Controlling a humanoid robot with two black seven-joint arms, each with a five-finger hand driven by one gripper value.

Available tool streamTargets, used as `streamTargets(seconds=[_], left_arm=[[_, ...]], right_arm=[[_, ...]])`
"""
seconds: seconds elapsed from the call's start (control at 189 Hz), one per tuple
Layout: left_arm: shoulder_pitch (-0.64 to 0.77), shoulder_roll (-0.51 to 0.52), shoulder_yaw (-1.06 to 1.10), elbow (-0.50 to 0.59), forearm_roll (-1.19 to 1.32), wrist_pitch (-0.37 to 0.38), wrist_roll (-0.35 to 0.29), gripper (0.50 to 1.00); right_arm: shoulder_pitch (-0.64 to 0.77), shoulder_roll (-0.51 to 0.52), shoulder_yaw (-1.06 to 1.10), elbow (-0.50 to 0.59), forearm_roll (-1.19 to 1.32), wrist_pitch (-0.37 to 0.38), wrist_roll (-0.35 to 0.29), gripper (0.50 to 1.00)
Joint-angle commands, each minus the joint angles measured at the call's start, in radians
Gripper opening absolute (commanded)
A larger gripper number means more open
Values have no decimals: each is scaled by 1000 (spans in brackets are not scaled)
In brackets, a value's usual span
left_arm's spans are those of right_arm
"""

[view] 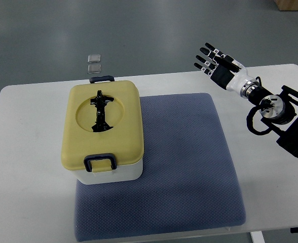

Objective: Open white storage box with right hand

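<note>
A white storage box (113,173) with a pale yellow lid (104,124) stands on the left part of a blue-grey mat (184,162). The lid is down, with a black folding handle (100,111) lying in its round recess and dark clasps at the near side (100,161) and far side (102,79). My right hand (213,61) hovers over the table's far right edge, well away from the box, fingers spread and holding nothing. Its arm (275,109) enters from the right edge. No left arm shows.
The white table (22,152) carries the mat and box. Two small clear squares (94,63) lie on the grey floor beyond the table's far edge. A wooden corner (293,4) shows at top right.
</note>
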Motion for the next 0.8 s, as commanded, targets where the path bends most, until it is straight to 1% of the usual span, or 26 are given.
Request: streamTargets(seconds=[0.0, 0.286, 0.386, 0.519, 0.704, 0.794], left_arm=[[0, 0, 0, -3, 0, 0, -2, 1000], [0, 0, -6, -4, -5, -2, -6, 1000], [0, 0, -6, 4, -5, 0, -6, 1000], [-2, 0, -5, 4, -3, 0, -6, 1000], [-2, 0, -6, -1, -3, 0, -6, 1000], [-2, 0, -5, -1, -3, 0, -6, 1000]], right_arm=[[0, 0, 0, 0, -1, 0, -2, 948], [0, -4, 0, 0, 0, 5, 0, 948], [11, -11, 0, -9, -3, -9, 2, 948], [17, -11, -5, -9, -3, -58, 2, 948], [17, -4, -2, -9, -49, -66, 6, 948], [15, -5, 1, -15, -74, -76, 20, 948]])
